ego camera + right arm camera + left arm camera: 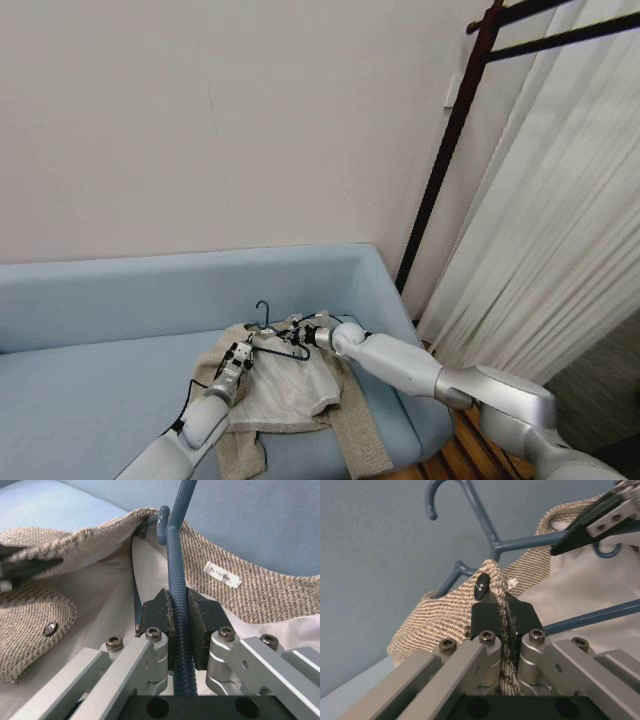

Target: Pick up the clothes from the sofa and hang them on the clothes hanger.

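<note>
Knit cardigan (355,435) with a white shirt (285,390) inside lies on the sofa (90,400) seat, lower centre of the head frame. Only one arm of a blue hanger (175,580) is inside the cardigan's shoulder; the other is still outside. Left tool (503,620) is clamped on the cardigan's knit shoulder edge, just beside the hanger neck. Right tool (179,625) is clamped on the hanger's ribbed arm; the two tools sit near each other. Dark clothes rack (450,130) stands at upper right, well apart from the garment. Judgement: the load is light, soft and loose-woven, so it will sag and could slip off the thin, stiff hanger if tilted. Best hold is the rigid hanger itself; the fabric pinch only steadies the shoulder.
</note>
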